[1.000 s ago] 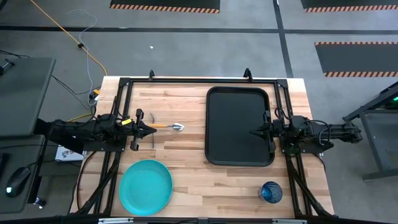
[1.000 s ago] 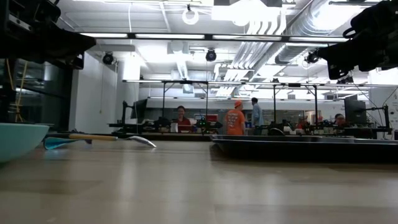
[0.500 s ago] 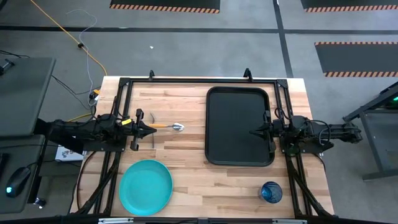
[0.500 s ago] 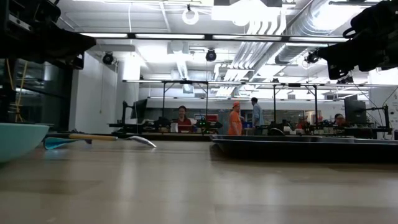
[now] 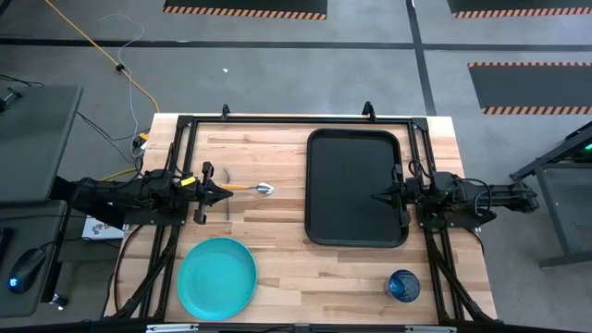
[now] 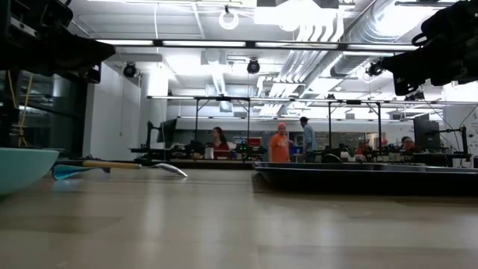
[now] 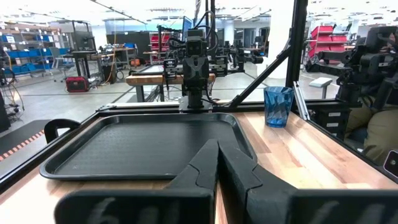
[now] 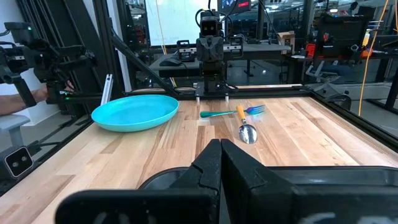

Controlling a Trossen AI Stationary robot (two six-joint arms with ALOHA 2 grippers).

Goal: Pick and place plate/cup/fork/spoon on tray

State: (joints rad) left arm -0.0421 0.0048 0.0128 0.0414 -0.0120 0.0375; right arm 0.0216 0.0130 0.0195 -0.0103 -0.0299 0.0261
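The black tray [image 5: 356,188] lies at the table's right middle. The turquoise plate [image 5: 216,277] rests near the front left edge. The dark-blue cup [image 5: 403,285] stands upright at the front right. The orange-handled spoon [image 5: 254,189] lies flat left of the tray, with the thin bluish fork [image 8: 217,114] lying crosswise by its handle. My left gripper [image 5: 228,191] is shut and empty, raised over the spoon's handle end. My right gripper [image 5: 375,196] is shut and empty, raised over the tray's right part.
A black frame [image 5: 277,120] runs around the table's edges. Bare wood lies between the plate and the cup [image 5: 314,277]. In the low view, people [image 6: 280,146] move in the room far behind the table.
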